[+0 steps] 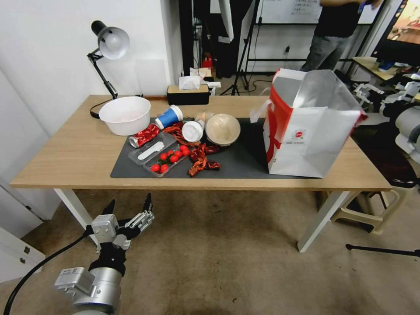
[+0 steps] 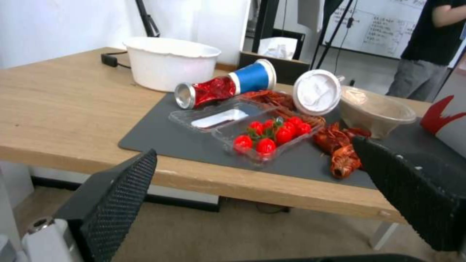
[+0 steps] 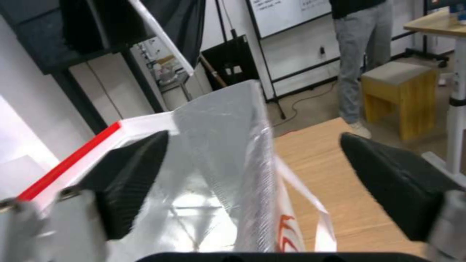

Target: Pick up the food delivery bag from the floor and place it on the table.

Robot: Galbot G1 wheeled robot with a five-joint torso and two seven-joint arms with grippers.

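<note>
A plain white wall [image 1: 48, 65] runs along the room from 9 to 11 o'clock, with a black desk lamp [image 1: 109, 43] standing against it. The carpet [image 1: 227, 262] underfoot is beige-brown and stained. At 12 o'clock dark tripod legs [image 1: 240, 65] and a black stand rise before a whiteboard [image 3: 286, 14] on the far wall. A wooden stool [image 3: 400, 94] sits toward 1 o'clock, beside a second desk [image 1: 372, 65]. A screen [image 1: 404, 30] glows at 2 o'clock, and a pale plastic stool [image 1: 372, 210] stands at 3 o'clock
</note>
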